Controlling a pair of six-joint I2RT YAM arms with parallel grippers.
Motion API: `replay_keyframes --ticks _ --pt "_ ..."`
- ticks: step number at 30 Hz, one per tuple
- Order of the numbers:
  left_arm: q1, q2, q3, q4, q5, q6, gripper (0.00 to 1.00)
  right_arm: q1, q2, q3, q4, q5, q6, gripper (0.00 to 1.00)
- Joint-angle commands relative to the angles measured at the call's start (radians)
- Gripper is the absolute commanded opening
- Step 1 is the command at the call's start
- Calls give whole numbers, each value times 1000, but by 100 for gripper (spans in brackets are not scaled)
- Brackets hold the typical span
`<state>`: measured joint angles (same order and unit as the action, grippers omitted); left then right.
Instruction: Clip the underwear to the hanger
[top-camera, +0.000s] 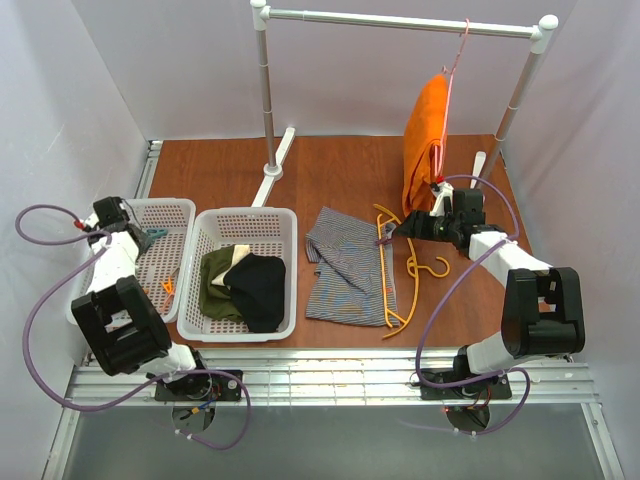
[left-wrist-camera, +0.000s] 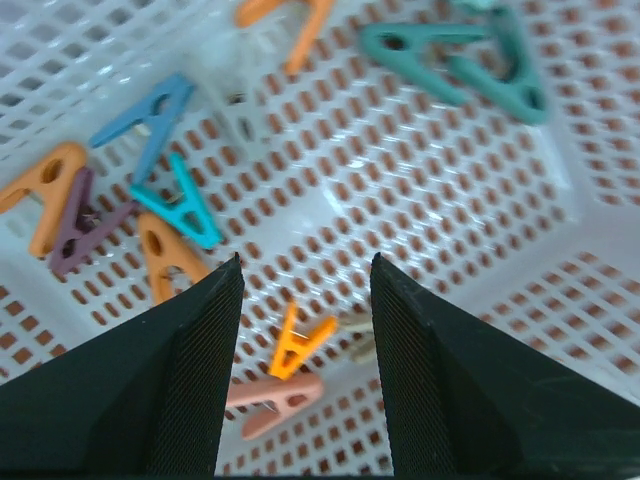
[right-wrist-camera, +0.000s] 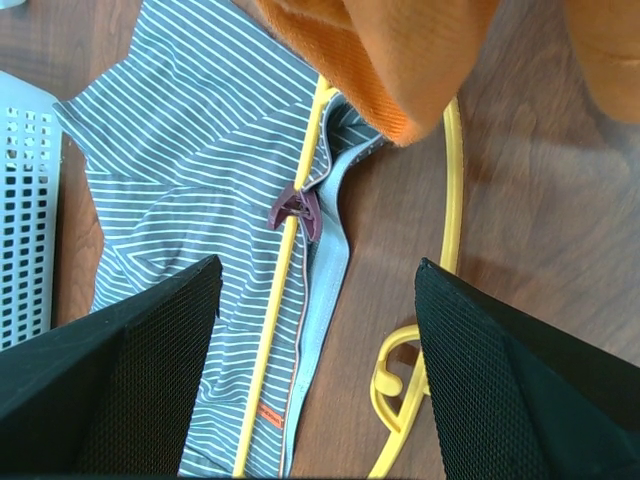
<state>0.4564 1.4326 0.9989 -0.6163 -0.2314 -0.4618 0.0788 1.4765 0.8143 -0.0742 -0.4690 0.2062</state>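
**Underwear (top-camera: 345, 265) flat on the tabletop, one edge pegged to the hanger**

Underwear lies spread on the tabletop (top-camera: 330, 170) between the clothes basket and the right arm. Its long axis runs from the far side to the near side, with the waistband (right-wrist-camera: 330, 250) along its right edge. It looks soft, light and limp, likely to bunch if dragged. The thicker waistband is the best place to grip.

The hanger (top-camera: 388, 290) is thin, stiff and light, and would probably slide on the wood. Its bar lies along the waistband, parallel to it, and the hook (top-camera: 430, 266) points right.

The right gripper (right-wrist-camera: 318, 268) hovers over the waistband, jaws wide apart and empty. The left gripper (left-wrist-camera: 305, 265) hangs in the basket (top-camera: 175, 208) of loose pegs (left-wrist-camera: 290, 345), jaws parted and holding nothing.

A maroon peg (right-wrist-camera: 297, 212) appears to pinch the cloth to the bar near its far end.
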Motion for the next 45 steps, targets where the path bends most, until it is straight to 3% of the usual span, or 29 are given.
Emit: replay_keyframes --ticks 1,5,19,27,45 --pt "83 14 -37 65 -17 14 45 -4 -12 43 -6 -13 -2 70" --pt "162 72 -36 137 12 83 45 -4 -16 48 -13 -10 -5 70" --pt "165 203 7 220 35 83 43 -4 2 71 -16 -25 -1 69" --pt "157 181 -39 236 41 72 34 -4 15 77 -15 -31 -4 69" --pt "117 146 -111 296 -55 135 36 -4 11 69 -9 -37 -7 69"
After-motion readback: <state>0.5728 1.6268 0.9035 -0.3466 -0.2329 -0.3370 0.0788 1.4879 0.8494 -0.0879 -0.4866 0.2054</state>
